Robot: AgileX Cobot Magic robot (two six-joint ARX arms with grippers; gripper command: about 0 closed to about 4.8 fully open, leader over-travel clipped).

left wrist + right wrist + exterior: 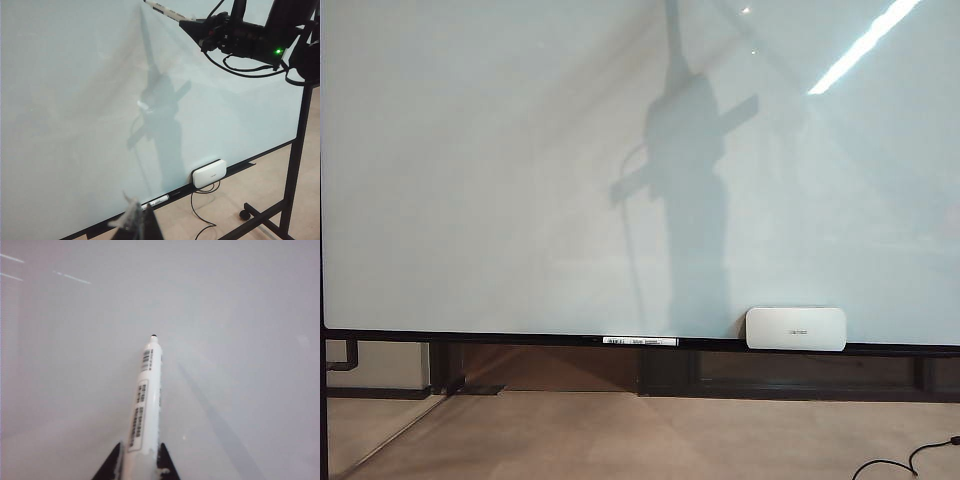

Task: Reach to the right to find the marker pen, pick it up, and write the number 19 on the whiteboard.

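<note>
The whiteboard point(520, 160) fills the exterior view, with an arm's shadow on it and neither gripper in sight there. My right gripper point(140, 444) is shut on the marker pen point(146, 395), a white barrel with a black tip pointing at the whiteboard point(240, 315). Whether the tip touches I cannot tell. In the left wrist view the right gripper point(192, 22) holds the marker pen point(162, 10) high against the whiteboard point(65, 100). My left gripper point(136, 212) points level at the whiteboard, fingers together with white fluff on them. The number 19 is out of view.
A white eraser point(795, 328) point(209, 173) sits on the dark bottom rail point(470, 336). A second marker point(640, 341) point(156, 201) lies on that rail. The board's black stand point(295, 150) with a caster rises beside the board. A black cable point(200, 220) trails on the floor.
</note>
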